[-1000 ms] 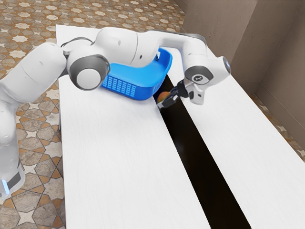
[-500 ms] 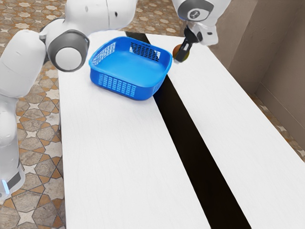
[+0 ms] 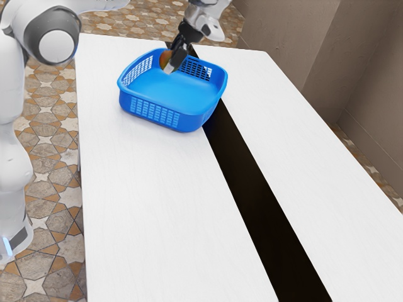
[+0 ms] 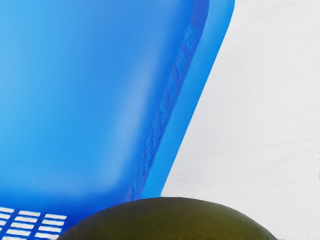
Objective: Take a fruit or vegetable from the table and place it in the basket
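In the exterior view my gripper (image 3: 173,61) is shut on a round orange-and-green fruit (image 3: 165,60), seen over the far part of the blue basket (image 3: 150,109). The near finger covers part of the fruit. In the wrist view the fruit (image 4: 170,220) is a large dark olive curve at the lower edge, with the basket's rim (image 4: 192,90) and smooth inside beyond it. How high the fruit hangs over the basket floor I cannot tell.
The basket stands on a white table (image 3: 151,207) with a black stripe (image 3: 252,189) running along it. A brown wall (image 3: 359,75) rises past the table's edge at the exterior view's right.
Carrying the fruit, my gripper first rose from near the basket's side, then moved toward the exterior view's left, over the basket. The basket has stayed in place.
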Available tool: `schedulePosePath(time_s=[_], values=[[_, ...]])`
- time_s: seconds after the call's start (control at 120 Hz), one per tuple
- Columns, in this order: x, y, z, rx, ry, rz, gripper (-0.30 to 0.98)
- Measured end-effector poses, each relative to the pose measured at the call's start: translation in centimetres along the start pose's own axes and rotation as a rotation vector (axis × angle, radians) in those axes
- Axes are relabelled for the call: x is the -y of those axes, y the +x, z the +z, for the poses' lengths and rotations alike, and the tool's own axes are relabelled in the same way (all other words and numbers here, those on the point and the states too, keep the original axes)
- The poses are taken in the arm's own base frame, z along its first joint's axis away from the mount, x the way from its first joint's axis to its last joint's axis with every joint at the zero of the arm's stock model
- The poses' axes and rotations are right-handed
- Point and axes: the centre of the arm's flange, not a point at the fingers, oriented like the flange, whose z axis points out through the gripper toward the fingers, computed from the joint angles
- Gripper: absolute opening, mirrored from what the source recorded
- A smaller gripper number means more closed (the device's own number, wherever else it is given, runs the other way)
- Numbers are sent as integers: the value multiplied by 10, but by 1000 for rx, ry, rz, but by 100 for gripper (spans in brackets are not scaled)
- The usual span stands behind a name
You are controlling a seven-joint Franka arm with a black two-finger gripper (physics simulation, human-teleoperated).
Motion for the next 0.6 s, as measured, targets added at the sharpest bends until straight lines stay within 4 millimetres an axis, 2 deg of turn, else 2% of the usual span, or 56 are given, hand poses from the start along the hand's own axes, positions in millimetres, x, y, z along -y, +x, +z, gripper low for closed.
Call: schedulePosePath(time_s=[0.075, 0.167, 0.308, 0.458, 0.6], values=[[7, 2, 20, 19, -26, -14, 45], [17, 5, 35, 20, -37, -35, 45], [57, -8, 54, 14, -43, -112, 45], [77, 8, 66, -12, -18, -116, 45], [105, 8, 74, -40, 5, -141, 45]])
